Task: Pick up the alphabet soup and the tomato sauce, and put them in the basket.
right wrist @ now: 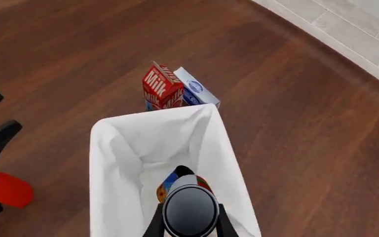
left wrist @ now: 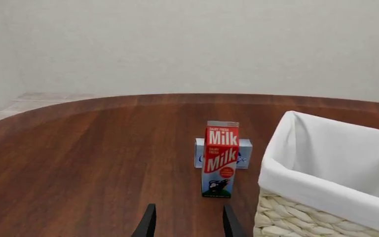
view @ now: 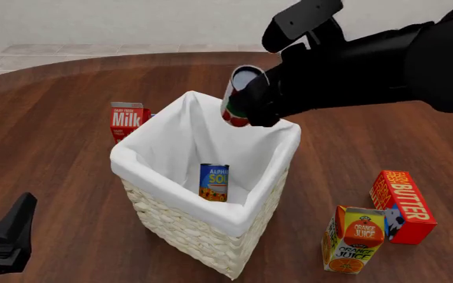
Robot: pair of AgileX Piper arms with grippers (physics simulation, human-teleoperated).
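The tomato sauce (view: 238,104) is held clamped in the right gripper (view: 252,109) above the basket (view: 210,221); alphabet soup (view: 214,182) is already inside; release is judged next.

Light is bright, even and diffuse, with no clear source. Soft, faint shadows sit under the cartons and the basket (view: 181,227). The wooden table (view: 53,147) shows a mild sheen. All renders are sharp, without blur or edge distortion

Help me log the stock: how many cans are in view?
2. The alphabet soup stands inside the basket; the tomato sauce is held by the right gripper above the basket. Others may be hidden.
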